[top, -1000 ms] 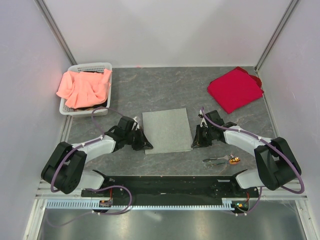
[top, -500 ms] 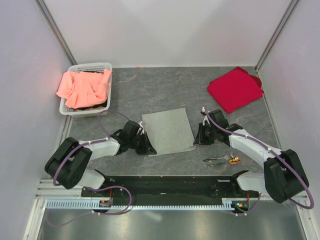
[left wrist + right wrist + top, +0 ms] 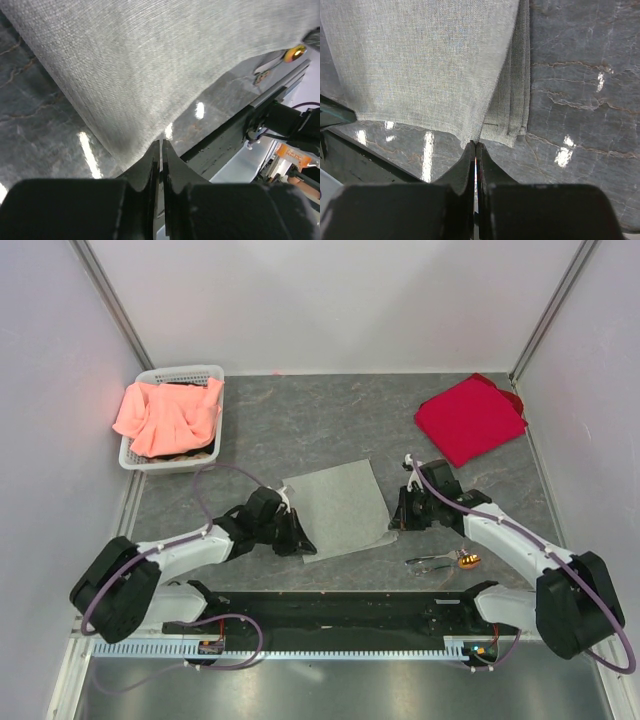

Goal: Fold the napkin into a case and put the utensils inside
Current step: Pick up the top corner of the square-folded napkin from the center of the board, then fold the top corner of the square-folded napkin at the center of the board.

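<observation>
The left jaws are pressed together on the near-left corner of the napkin (image 3: 150, 60), the thin cloth caught in the slit between them. The right jaws are likewise closed, pinching the near-right corner of the top layer; the right wrist view shows further layers of the same grey-green cloth (image 3: 430, 55) stacked along that edge just beneath.

Between the two arms the napkin (image 3: 338, 508) lies mostly flat as a skewed rectangle, its near edge raised slightly at the held corners. The utensils (image 3: 445, 561) lie on the table just right of and nearer than the napkin, apart from it, with the orange-brown end to the right; that end (image 3: 298, 51) also shows in the left wrist view.

The table (image 3: 300, 420) is dark grey with pale marbled veins and glossy light reflections. A red cloth (image 3: 470, 418) sits at its far right, and a white basket (image 3: 178, 372) holding a salmon-orange cloth (image 3: 165, 415) at its far left. Pale walls enclose three sides, and a black rail (image 3: 330, 610) runs along the near edge.
</observation>
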Controlling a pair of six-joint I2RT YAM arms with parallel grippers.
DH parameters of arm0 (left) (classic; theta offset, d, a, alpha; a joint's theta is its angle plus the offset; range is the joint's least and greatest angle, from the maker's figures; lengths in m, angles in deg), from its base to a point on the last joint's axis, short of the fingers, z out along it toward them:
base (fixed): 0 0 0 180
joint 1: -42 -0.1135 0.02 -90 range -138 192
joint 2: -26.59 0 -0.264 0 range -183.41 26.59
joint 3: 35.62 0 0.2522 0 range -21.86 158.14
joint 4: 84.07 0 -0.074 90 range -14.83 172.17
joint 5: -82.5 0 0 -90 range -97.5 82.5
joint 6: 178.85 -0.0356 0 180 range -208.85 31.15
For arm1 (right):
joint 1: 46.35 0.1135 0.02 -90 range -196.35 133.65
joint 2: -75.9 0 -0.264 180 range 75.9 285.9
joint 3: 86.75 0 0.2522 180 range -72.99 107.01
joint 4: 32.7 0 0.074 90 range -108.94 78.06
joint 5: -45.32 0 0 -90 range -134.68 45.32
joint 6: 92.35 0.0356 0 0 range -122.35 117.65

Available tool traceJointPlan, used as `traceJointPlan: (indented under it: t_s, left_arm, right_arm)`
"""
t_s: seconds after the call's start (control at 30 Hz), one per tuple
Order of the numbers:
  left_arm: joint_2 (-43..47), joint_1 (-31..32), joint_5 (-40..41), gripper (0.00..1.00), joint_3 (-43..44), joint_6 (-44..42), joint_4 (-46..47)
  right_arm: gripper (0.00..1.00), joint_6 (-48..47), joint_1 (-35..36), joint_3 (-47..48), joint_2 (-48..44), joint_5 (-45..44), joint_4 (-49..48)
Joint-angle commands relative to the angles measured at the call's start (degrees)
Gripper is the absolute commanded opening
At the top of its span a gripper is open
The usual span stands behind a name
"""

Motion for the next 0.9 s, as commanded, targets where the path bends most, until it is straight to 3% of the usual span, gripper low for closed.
traceJointPlan:
  t_s: [0.0,0.2,0.4,0.87]
  left_arm:
    - [5.26,-1.75,4.85,0.12,4.99,-3.27,-7.85]
    - [4.92,-3.52,4.42,0.11,3.86,-2.83,-6.46]
    - [2.98,-3.26,-0.32,0.09,-4.39,3.84,5.32]
    - [7.38,-3.26,3.8,0.09,-7.48,3.23,1.64]
  right_arm:
    - [0.0,-2.08,1.71,6.12,5.48,1.62,-3.53]
    - [0.0,0.03,9.01,17.71,16.74,2.4,-7.04]
    - [0.0,2.14,14.02,29.14,29.84,4.08,-10.38]
    - [0.0,8.29,16.84,45.25,46.72,6.36,-14.34]
